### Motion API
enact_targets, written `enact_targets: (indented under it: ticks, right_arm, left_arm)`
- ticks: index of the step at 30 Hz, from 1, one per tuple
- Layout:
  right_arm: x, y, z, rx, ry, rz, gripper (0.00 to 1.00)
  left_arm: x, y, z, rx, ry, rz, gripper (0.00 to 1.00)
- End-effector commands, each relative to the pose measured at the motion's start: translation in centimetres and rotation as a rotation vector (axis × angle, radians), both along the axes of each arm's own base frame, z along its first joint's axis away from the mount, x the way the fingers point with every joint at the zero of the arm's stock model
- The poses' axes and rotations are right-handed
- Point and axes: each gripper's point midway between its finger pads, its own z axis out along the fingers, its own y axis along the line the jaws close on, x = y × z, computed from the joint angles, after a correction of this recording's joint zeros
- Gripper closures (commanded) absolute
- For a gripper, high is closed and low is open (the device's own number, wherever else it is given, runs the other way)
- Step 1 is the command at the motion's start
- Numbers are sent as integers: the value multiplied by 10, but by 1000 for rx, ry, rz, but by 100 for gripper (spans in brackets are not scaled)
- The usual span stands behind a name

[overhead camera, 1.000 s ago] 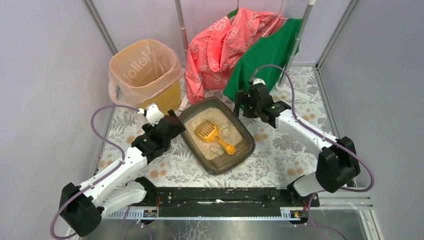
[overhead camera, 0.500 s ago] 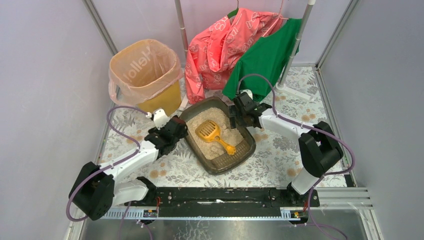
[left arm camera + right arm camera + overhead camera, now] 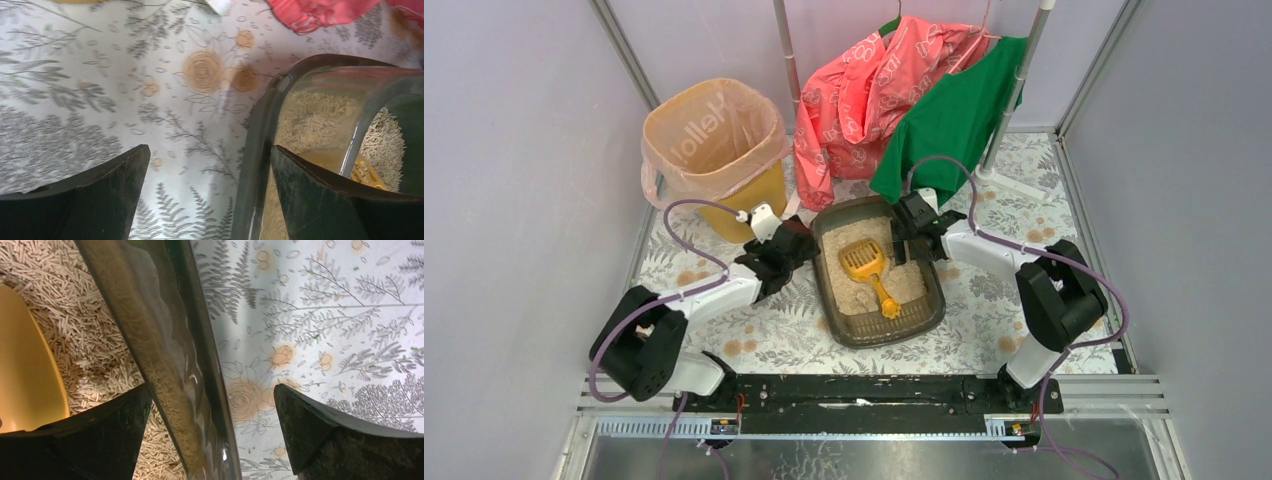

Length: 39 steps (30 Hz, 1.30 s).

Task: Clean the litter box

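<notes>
Both arms just moved in: left gripper (image 3: 798,246) is now against the litter box from outside and right gripper (image 3: 911,232) straddles its wall, jaws wide, so a grab looks next.

The litter box (image 3: 882,334) was pictured in glossy smooth plastic, filled with rough granules (image 3: 850,241), on a matt printed bench (image 3: 984,322).

You have the litter box (image 3: 886,336) at the middle of the table (image 3: 984,330), with the scoop (image 3: 867,267) lying in it. Your left gripper (image 3: 804,245) is just outside its rim at 10 o'clock, and the bin (image 3: 714,150) stands farther out that way. Your right gripper (image 3: 908,228) straddles the rim at 1 o'clock. Garments (image 3: 894,90) hang at 12.
</notes>
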Motion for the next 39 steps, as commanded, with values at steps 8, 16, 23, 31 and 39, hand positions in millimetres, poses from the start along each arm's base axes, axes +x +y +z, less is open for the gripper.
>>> enact_targets:
  ticks: [8,16,23,31,39]
  right_arm:
    - [5,-65,25,127,-47,-201,0]
    - [14,-37,60,298,-103,-93,0]
    - [10,-4,115,454,-144,72,0]
    - [5,9,145,527,-188,150,0]
    - [5,21,155,579,-186,205,0]
  left_arm:
    - [-7,-80,-14,-153,85,-210,2]
    - [-3,-55,32,-2,3,-167,3]
    - [-17,-15,146,145,-137,-209,9]
    - [-18,6,269,478,-234,-465,1]
    - [29,41,308,640,-74,-602,2]
